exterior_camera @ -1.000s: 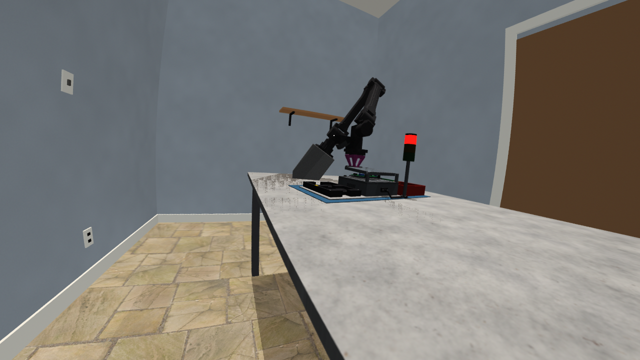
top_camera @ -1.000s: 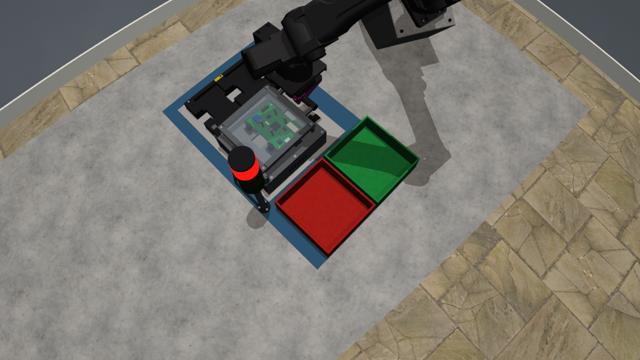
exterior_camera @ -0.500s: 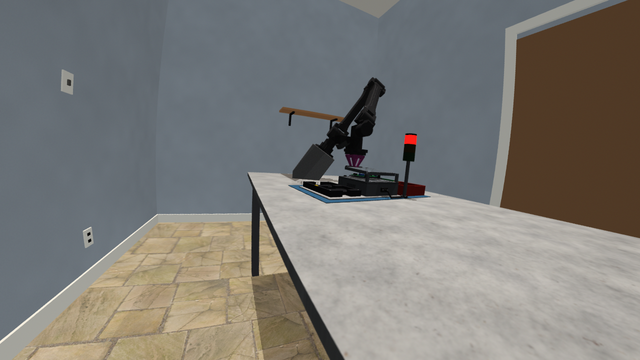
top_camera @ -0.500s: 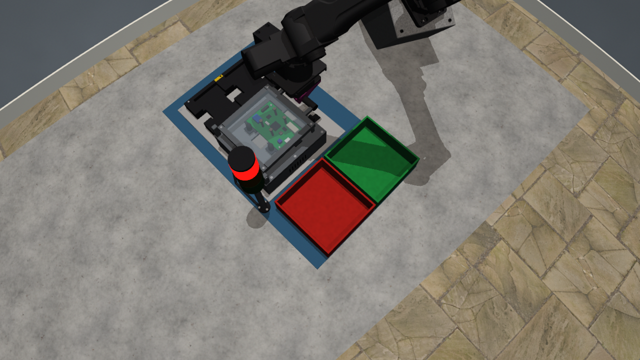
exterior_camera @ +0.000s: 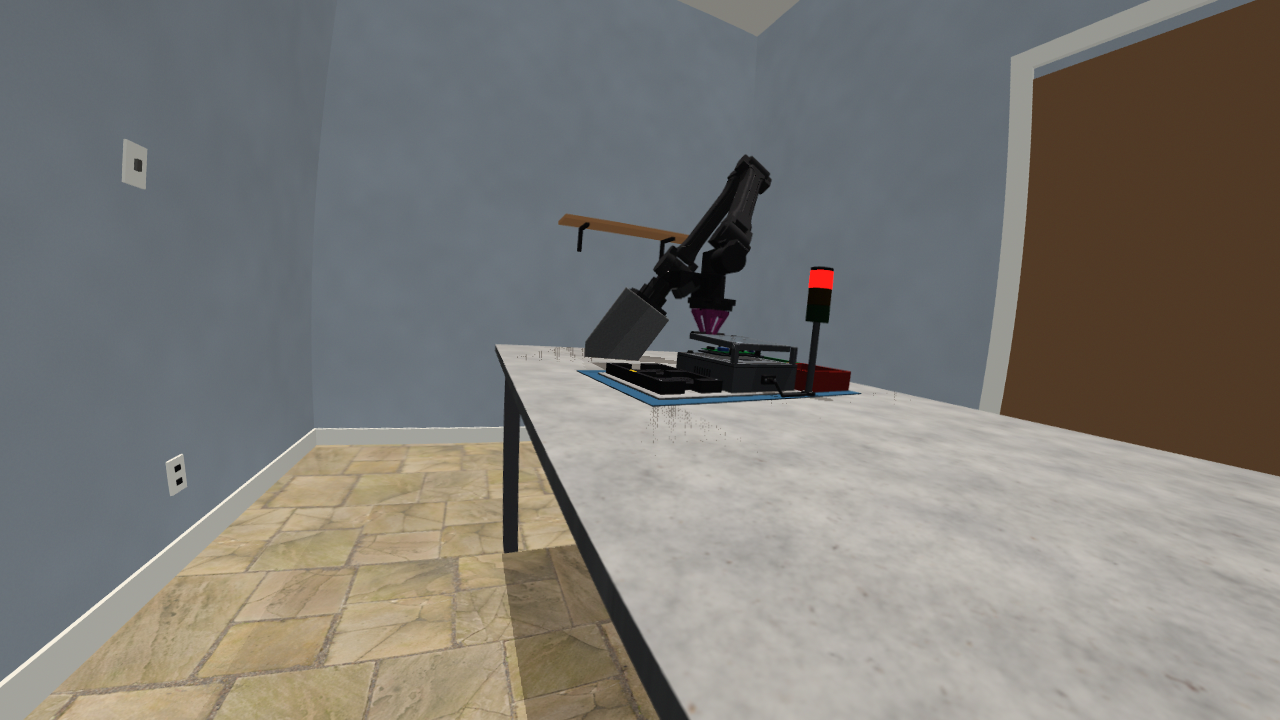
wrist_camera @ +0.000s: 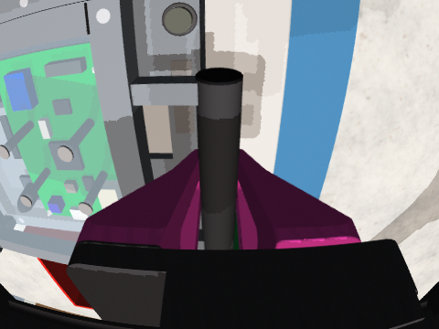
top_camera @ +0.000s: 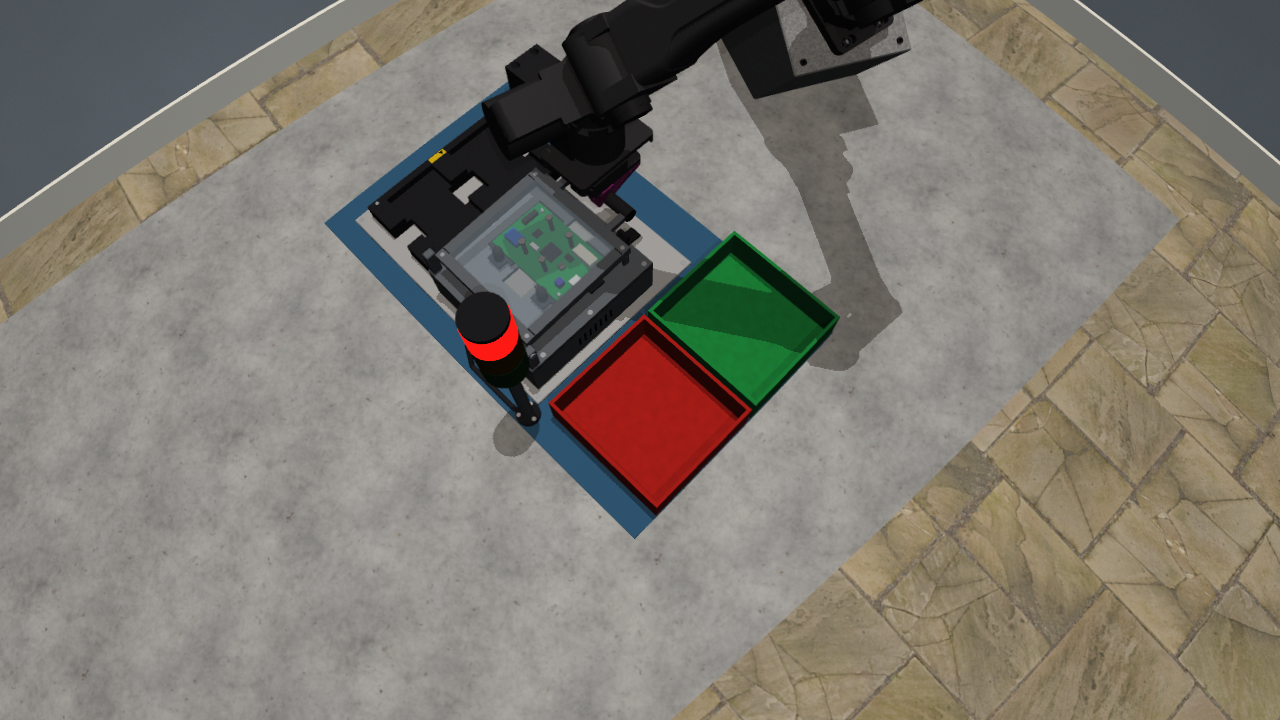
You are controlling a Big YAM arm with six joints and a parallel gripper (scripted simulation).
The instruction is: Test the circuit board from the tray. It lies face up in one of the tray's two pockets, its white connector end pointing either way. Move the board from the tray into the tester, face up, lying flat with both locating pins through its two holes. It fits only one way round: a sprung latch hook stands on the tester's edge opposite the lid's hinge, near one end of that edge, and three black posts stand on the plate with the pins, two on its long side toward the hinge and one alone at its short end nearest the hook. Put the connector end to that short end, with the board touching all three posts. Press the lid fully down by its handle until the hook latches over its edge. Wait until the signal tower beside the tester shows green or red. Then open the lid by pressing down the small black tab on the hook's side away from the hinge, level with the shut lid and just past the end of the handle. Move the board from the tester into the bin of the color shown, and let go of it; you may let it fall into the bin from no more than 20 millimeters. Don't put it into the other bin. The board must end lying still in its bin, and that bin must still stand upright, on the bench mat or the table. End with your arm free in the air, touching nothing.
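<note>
Wrist view: the lid's handle (wrist_camera: pixel 219 146) is pinched between the jaws, the circuit board (wrist_camera: pixel 51 128) is seen under the shut lid (top_camera: pixel 528 255) beside them, and, with red shown, the hook could be strained if lifted while latched.

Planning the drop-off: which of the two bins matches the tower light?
The red bin, nearer the signal tower, whose red segment is lit; the green bin sits beyond it.

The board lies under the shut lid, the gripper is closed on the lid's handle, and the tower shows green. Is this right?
Not quite: the signal tower shows red, as the top view makes plain. The rest holds: the board lies under the shut lid, and the gripper is closed on the handle.
</note>
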